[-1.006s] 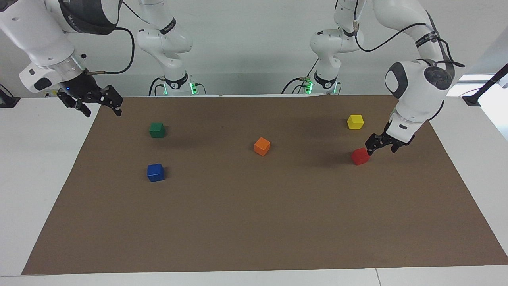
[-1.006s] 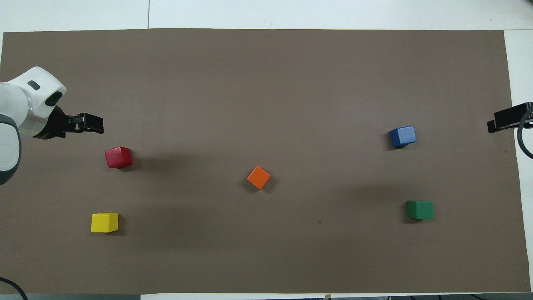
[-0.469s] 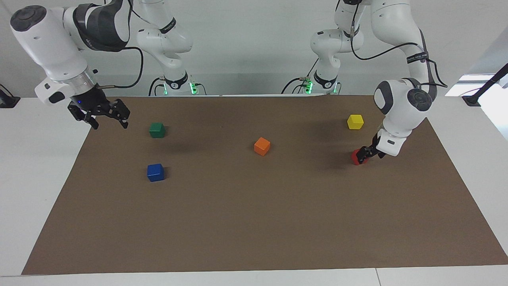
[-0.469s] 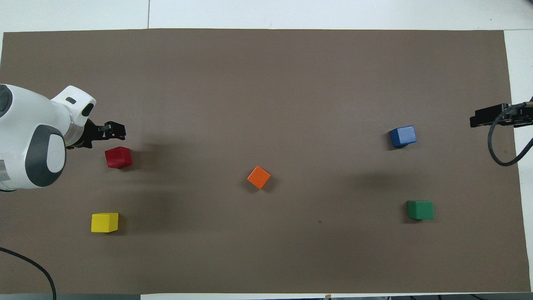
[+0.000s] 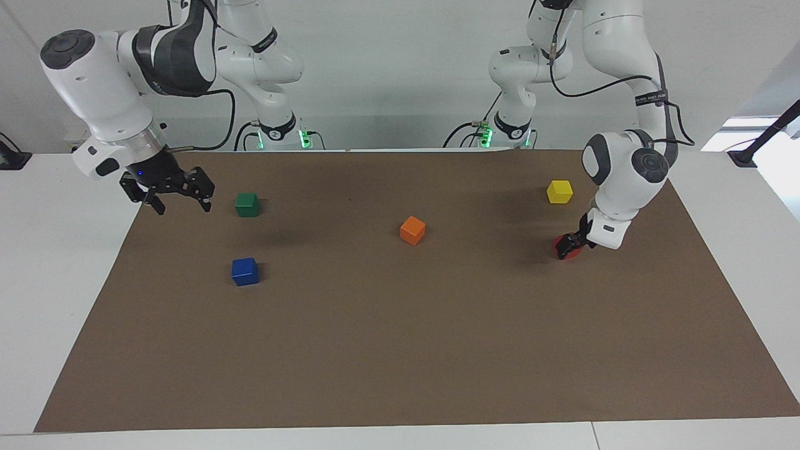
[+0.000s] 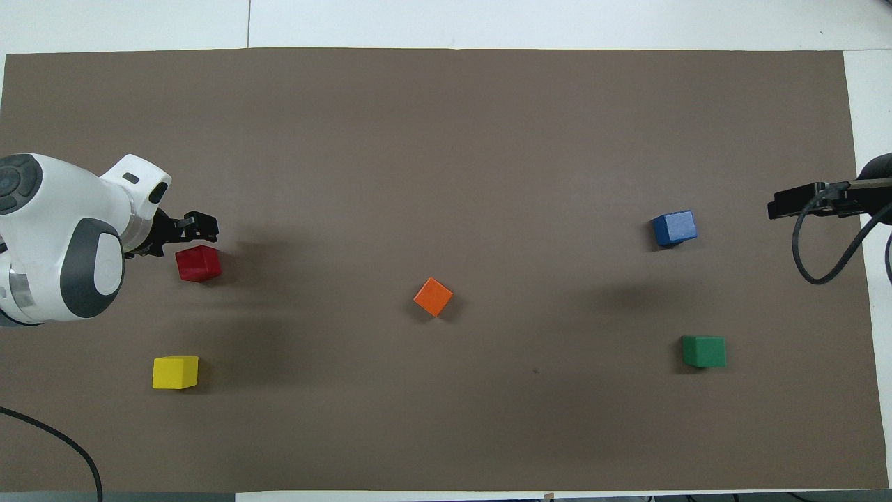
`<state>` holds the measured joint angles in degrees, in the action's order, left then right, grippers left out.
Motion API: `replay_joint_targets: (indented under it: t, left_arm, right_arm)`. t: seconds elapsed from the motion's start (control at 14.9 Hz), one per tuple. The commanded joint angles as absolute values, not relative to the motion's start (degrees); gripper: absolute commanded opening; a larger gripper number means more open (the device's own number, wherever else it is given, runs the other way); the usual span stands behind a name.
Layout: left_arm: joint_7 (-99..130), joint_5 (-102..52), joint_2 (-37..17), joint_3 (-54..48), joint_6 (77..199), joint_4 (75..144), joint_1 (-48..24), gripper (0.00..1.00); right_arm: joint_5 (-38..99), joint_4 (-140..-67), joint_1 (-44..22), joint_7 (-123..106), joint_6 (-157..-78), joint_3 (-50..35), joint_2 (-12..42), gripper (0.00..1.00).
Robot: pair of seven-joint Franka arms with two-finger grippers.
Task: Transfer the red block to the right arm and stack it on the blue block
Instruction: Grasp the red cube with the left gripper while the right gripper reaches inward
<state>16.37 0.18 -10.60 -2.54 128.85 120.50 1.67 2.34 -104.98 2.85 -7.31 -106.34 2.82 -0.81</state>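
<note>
1. Two grippers show. We see the left gripper low at the red block, its fingers spread apart, with the block on the brown mat and not lifted.
2. We cannot tell if the fingers touch the red block.
3. We see the right gripper up in the air with its fingers wide apart and nothing in them. It hangs over the mat's edge at the right arm's end, well apart from the red block.
4. We see the blue block toward the right arm's end, well apart from the red block.
5. We find the yellow block near the red block, closer to the robots.
6. We see the orange block between the red block and the green block.
</note>
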Motion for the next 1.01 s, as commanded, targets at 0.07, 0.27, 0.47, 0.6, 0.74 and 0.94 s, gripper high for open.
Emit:
replay_joint_targets:
  t: [0.07,0.27,0.47,0.6,0.74,0.94]
  left_arm:
    - [18.8,0.7,-10.0,-2.5,129.9,121.7,1.2,1.0]
    - [18.7,0.6,-10.0,-2.5,130.6,122.4,1.2,1.0]
    - [18.1,0.7,-10.0,-2.5,130.7,123.0,1.2,1.0]
    - [18.0,0.7,-10.0,-2.5,130.5,123.0,0.9,0.97]
    - [18.0,0.7,-9.9,-2.4,130.4,123.6,0.0,0.39]
    - [18.5,0.4,-9.9,-2.5,130.0,123.0,0.5,0.0]
  right_arm:
    - [5.9,-105.9,3.1,-8.1,-107.5,2.6,0.3,1.0]
    - [15.3,-105.8,3.7,-8.7,-107.8,2.6,2.0,1.0]
    - [27.5,-105.8,4.5,-15.8,-107.2,2.6,3.5,1.0]
    - [38.2,-106.5,6.0,-21.8,-105.4,2.6,4.0,1.0]
    - [48.3,-106.6,7.0,-24.1,-101.5,2.7,4.6,1.0]
    - [64.6,-110.1,8.7,-31.7,-95.0,2.7,7.6,1.0]
